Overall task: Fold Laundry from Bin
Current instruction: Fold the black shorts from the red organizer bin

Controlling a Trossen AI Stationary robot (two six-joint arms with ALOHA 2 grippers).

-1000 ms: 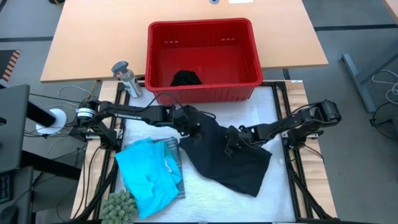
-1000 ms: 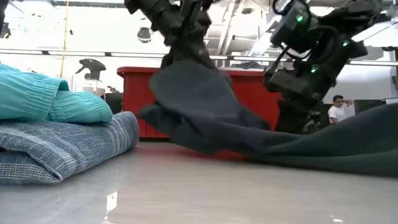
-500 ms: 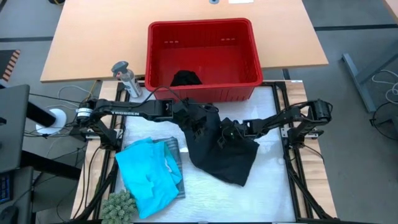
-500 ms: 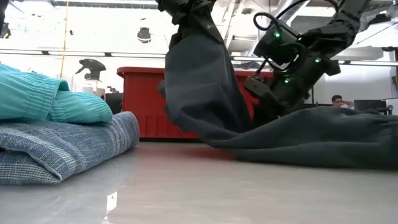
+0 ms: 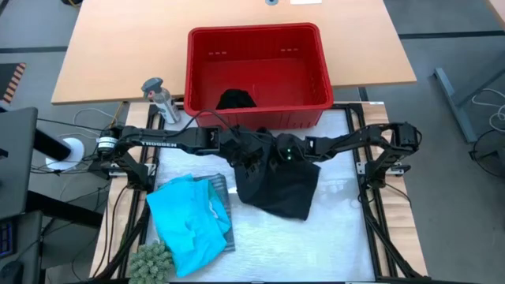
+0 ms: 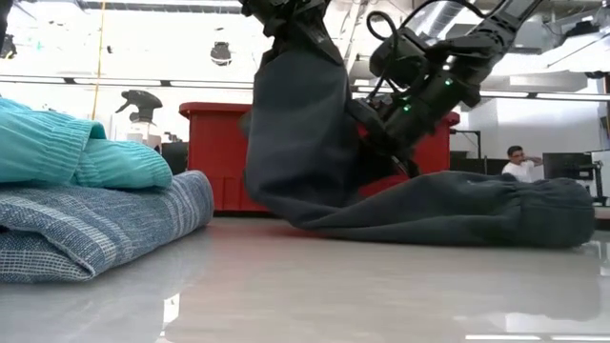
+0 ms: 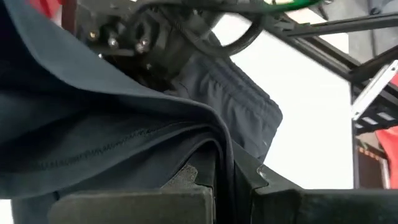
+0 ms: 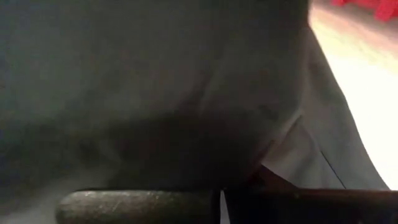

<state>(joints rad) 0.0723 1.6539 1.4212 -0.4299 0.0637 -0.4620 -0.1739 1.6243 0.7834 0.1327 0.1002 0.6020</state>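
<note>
A black garment (image 5: 276,185) is spread on the white work surface (image 5: 339,237) just in front of the red bin (image 5: 256,71), its upper edge lifted and pinched between the closed fingers of the left gripper (image 5: 249,160), while the right gripper (image 5: 278,156) is pressed against the same raised fold, with fingers too buried in cloth to be judged apart or together. Another black piece (image 5: 235,99) is seen inside the bin. A turquoise garment (image 5: 188,223) is stacked on a blue-grey striped one (image 6: 105,224) near the left arm.
</note>
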